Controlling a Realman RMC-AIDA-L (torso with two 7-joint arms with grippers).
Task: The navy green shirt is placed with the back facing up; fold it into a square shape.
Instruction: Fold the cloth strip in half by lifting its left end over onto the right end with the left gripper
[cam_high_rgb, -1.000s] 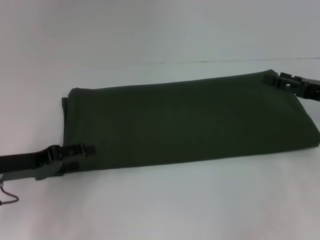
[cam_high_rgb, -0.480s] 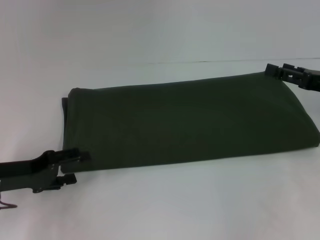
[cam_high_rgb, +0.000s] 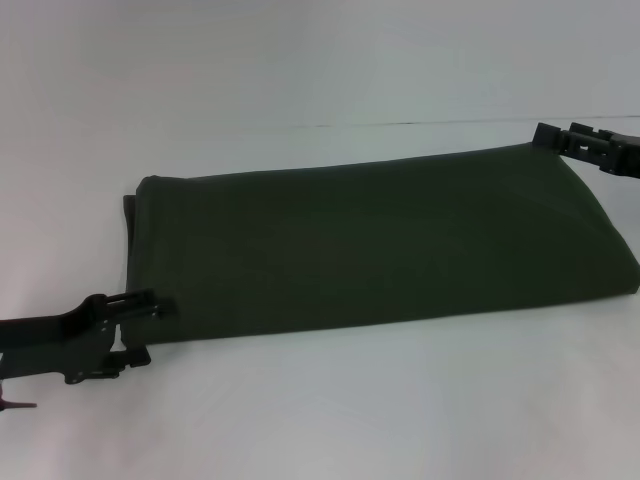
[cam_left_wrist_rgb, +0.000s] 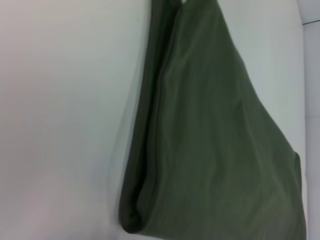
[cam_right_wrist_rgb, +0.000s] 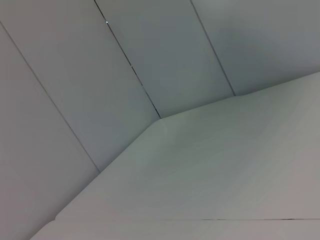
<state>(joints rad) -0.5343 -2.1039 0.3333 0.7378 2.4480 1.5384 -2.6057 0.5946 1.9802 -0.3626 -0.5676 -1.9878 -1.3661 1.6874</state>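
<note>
The navy green shirt (cam_high_rgb: 380, 240) lies flat on the white table as a long folded band, plain side up, running from the left to the right edge of the head view. Its layered folded edge (cam_left_wrist_rgb: 150, 165) runs down the middle of the left wrist view. My left gripper (cam_high_rgb: 145, 328) is open just off the shirt's near left corner, with one finger (cam_high_rgb: 150, 301) touching the cloth's edge and nothing held. At the far right corner, my right gripper (cam_high_rgb: 560, 138) hovers well above the cloth. The right wrist view shows no shirt.
The white table (cam_high_rgb: 330, 410) stretches in front of and behind the shirt. Its back edge (cam_high_rgb: 420, 123) meets a pale panelled wall (cam_right_wrist_rgb: 150, 50). The shirt's right end reaches the edge of the head view.
My left gripper stayed open by the near left corner and turned a little. My right gripper stayed above the far right corner and barely moved.
</note>
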